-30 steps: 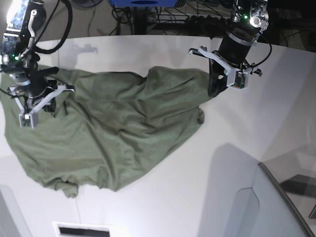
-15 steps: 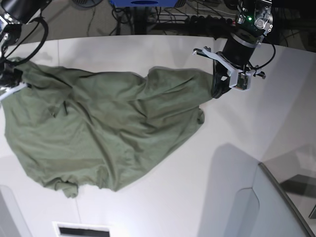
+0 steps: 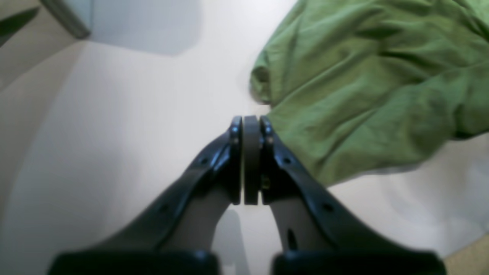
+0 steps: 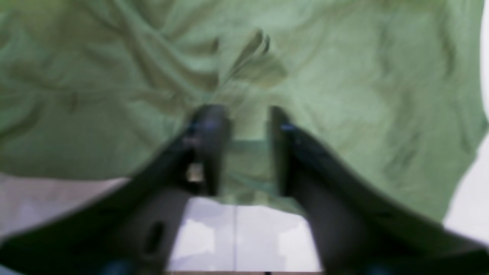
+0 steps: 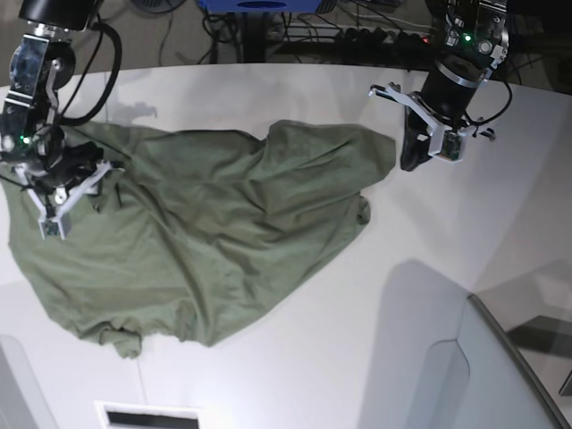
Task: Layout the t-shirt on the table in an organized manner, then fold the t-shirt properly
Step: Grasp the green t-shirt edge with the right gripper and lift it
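Motion blur is smearing the right gripper (image 4: 238,149) and the t-shirt (image 4: 344,95) beyond its fingers, hiding any contact. The shirt (image 3: 374,88) is running off the frame beyond the left gripper (image 3: 251,126).

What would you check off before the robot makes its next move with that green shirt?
1. T-shirt fully on the table: ok.
2. T-shirt lying flat: not ok, rumpled and bunched.
3. Left gripper free of cloth: ok, shut with nothing between its jaws, just beside the shirt's edge.
4. Right gripper free of cloth: cannot tell, jaws apart over fabric, picture blurred.
5. Collar and sleeves located: cannot tell.
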`<state>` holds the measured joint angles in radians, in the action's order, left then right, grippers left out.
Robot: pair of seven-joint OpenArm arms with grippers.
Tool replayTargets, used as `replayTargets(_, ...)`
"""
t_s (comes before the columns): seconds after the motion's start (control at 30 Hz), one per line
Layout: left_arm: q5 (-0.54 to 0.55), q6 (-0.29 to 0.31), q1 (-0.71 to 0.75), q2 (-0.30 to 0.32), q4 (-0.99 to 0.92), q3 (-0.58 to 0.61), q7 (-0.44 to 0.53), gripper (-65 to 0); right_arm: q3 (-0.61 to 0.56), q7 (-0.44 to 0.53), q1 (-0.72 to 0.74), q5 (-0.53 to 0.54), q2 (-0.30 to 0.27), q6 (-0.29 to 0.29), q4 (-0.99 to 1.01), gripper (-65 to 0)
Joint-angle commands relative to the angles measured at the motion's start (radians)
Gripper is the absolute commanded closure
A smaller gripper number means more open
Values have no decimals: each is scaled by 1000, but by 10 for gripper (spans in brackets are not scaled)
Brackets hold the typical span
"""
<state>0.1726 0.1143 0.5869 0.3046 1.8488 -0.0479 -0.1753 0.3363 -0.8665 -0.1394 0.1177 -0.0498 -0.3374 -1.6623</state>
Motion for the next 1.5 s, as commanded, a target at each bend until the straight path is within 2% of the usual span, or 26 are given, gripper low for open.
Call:
replayTargets(0.0,8,-6,8,8,9,-5,26,0,-3,14,25,3,-11,-1,-14,-311)
replayTargets(0.07,9,-6,17,8,-8,-10,26,0,-3,13,48,-2,-6,-1,-12,-399)
replayTargets(0.17,5,-6,23,8,-14,-10,27,0,-3,11,70,-2,3,-1,-2,-450)
replayTargets(0.4,11,-6,25,8,-14,-10,27,0,-1,23,129,-2,6,1,178,-447)
replayTargets(0.5,11,-6,25,8,-14,-8,27,0,-1,60,134,-2,6,2,190,-447)
replayTargets(0.63,11,-6,25,8,-14,-8,27,0,-1,69,134,-2,6,57,193,-446)
replayTargets(0.93,12,-6,28,8,-14,-8,27,0,1,72,156,-2,5,59,256,-441)
replayTargets(1.13,12,-6,29,8,-14,-8,27,0,5,97,156,-2,1,59,291,-290)
replayTargets(1.33,12,-6,29,8,-27,-8,27,0,7,97,156,-2,3,59,291,-197)
replayTargets(1.37,12,-6,29,8,-30,-8,27,0,7,97,156,-2,3,59,291,-170)
replayTargets(1.47,12,-6,29,8,-42,-8,27,0,5,92,154,-2,1,59,288,-32)
